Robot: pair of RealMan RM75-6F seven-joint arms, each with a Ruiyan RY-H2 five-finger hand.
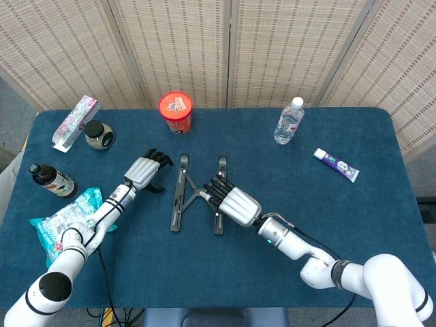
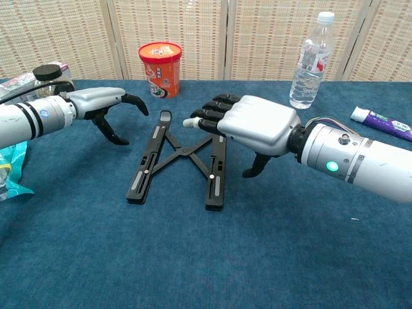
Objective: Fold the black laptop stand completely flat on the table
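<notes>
Both hands hold nothing: left hand (image 2: 103,103) curled beside the spread laptop stand (image 2: 180,161) mid-table; right hand (image 2: 254,125) loosely curled over its right rail; uneven pushing could skid it sideways

1. Right hand (image 2: 254,125): silver shell over the back, black fingers, one pale fingertip.
2. Right forearm: silver cylinder, green lit dot, thin coloured wires at wrist.
3. Left hand (image 2: 103,103): silver back, black fingers; white forearm, black bands, black cable.

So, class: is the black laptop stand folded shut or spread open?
Spread open: the laptop stand lies on the table with its two rails apart, joined by crossed struts forming an X.
</notes>
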